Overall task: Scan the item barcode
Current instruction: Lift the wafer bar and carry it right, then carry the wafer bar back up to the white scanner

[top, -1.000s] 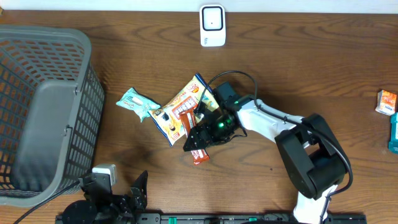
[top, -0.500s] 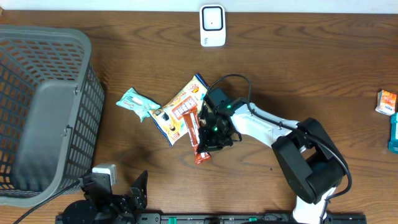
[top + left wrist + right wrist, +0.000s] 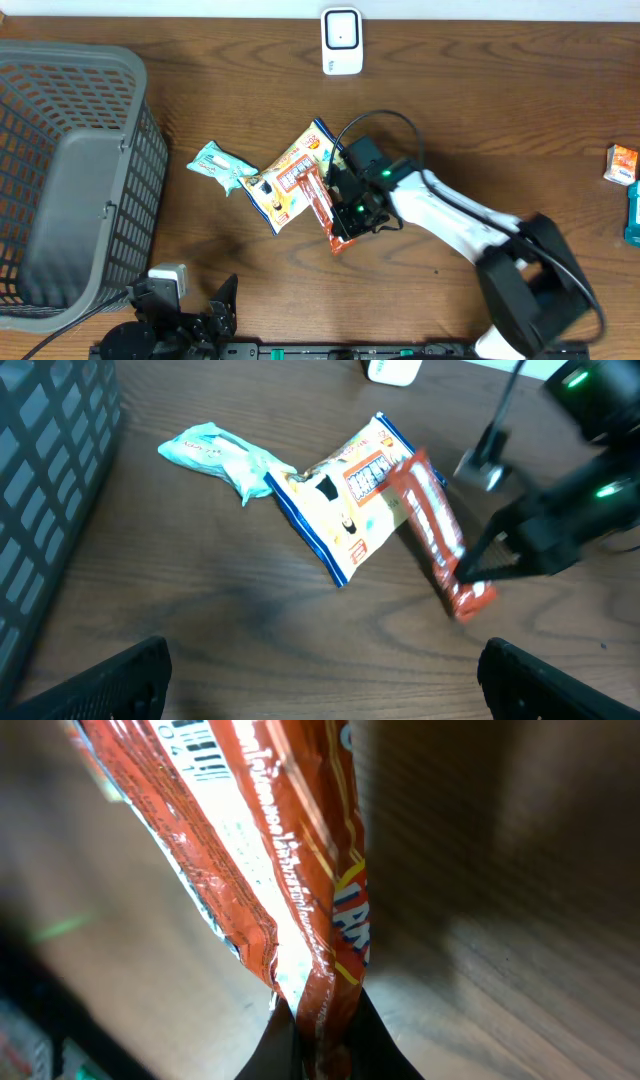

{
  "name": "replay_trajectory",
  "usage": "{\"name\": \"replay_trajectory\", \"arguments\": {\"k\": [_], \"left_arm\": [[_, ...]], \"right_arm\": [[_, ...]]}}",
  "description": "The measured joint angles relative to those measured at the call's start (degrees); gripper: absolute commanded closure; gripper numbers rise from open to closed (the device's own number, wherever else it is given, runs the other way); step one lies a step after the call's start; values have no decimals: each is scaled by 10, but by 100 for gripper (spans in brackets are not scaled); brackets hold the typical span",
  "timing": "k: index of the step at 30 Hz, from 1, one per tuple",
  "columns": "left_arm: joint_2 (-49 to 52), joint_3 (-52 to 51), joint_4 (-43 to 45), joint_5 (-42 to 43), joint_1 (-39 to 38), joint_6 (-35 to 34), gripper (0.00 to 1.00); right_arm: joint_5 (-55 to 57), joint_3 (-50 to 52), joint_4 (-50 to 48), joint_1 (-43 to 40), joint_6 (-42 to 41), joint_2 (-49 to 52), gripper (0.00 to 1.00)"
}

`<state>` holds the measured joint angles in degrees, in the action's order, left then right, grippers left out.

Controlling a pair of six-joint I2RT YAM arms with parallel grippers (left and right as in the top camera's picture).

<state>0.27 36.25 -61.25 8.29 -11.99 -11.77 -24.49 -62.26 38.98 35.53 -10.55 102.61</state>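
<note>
The item is a red snack bar wrapper point(image 3: 325, 205), tilted over the table beside the other packets. My right gripper point(image 3: 347, 218) is shut on its lower end, and the right wrist view shows the crumpled red foil point(image 3: 290, 870) pinched between the dark jaws of that gripper point(image 3: 325, 1040), with print and bar lines near the top. The same bar point(image 3: 435, 540) hangs from the black arm in the left wrist view. A white scanner point(image 3: 341, 40) stands at the table's back edge. My left gripper point(image 3: 325, 695) is open and raised at the front, holding nothing.
A yellow, white and blue snack bag point(image 3: 288, 176) and a teal packet point(image 3: 215, 162) lie left of the bar. A grey mesh basket point(image 3: 70, 170) fills the left side. An orange packet point(image 3: 622, 163) and a teal box point(image 3: 633, 212) sit at the right edge.
My right gripper has shut on the red bar's lower end and moved it a little right and up the table. The left arm has stayed still.
</note>
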Motion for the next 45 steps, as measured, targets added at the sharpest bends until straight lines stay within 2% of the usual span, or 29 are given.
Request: {"name": "replay_trajectory", "arguments": {"k": [5,12,22,32,36,45], "left_arm": [[0,0,0,0,0,0,2],[0,0,0,0,0,0,2],[0,0,0,0,0,0,2],[0,0,0,0,0,0,2],[0,0,0,0,0,0,2],[0,0,0,0,0,0,2]], "right_arm": [[-33,0,5,-1,51,-67,99],[-12,1,90,-1,83,-122,99],[5,1,148,-1,92,-313,99],[44,1,201,-1,95,-365,99],[85,1,181,-1,93,-364,99],[247,1,26,-1,94,-307,99]]}}
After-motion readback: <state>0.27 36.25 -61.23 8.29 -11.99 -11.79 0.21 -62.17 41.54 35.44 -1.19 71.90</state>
